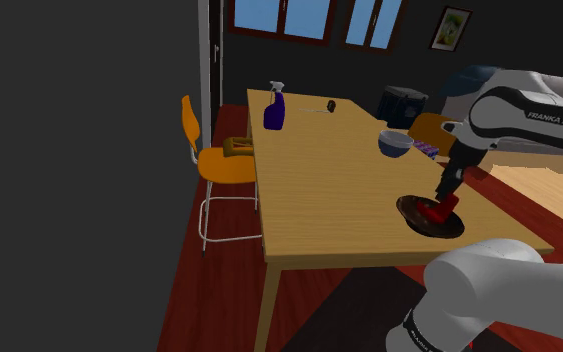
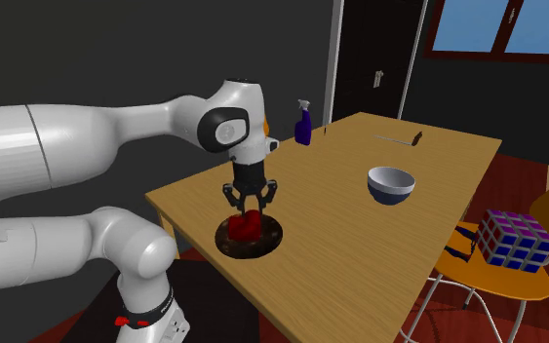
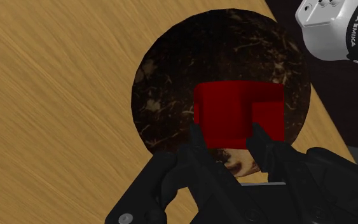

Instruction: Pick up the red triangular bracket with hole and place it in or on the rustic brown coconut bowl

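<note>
Near the wooden table's (image 1: 329,180) front edge, the black gripper (image 2: 251,203) hangs over the dark brown coconut bowl (image 3: 171,70), its fingers (image 3: 195,141) partly closed, gripping the red bracket (image 3: 234,114). The bracket lies inside the bowl, on its floor. Farther along the table stands a blue-grey bowl (image 2: 391,183), and a purple spray bottle (image 1: 274,108) at the far end.

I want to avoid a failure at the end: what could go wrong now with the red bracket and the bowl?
The red bracket sits roughly in the middle of the shallow brown bowl; a nudge from the gripper right at it could tip it out. The bowl stands near the table edge and may slide.
</note>
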You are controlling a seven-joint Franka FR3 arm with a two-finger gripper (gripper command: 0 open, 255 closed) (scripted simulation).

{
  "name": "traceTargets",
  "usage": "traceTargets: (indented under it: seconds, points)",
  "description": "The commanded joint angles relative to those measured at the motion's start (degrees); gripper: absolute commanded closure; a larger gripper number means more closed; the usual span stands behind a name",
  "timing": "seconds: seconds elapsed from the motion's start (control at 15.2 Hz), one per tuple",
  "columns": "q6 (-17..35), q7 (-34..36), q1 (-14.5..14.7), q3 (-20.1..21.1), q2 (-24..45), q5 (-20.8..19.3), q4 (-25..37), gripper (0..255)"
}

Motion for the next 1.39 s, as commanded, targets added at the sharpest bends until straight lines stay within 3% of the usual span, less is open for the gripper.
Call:
traceTargets:
  seconds: [0.0,0.4,0.46,0.79,1.06,1.32]
  points:
    - [0.38,0.08,-0.14,-0.08,-0.24,-0.16,-0.61,255]
    - [0.38,0.08,-0.14,-0.08,-0.24,-0.16,-0.61,255]
    - [0.38,0.08,-0.14,-0.09,-0.24,-0.16,-0.61,0]
    - [0.38,0.08,-0.14,-0.08,-0.23,-0.16,-0.61,0]
    - [-6.21,-0.35,0.93,2.57,0.39,2.37,6.62,0]
    - [-6.21,-0.36,0.92,2.58,0.39,2.38,6.62,0]
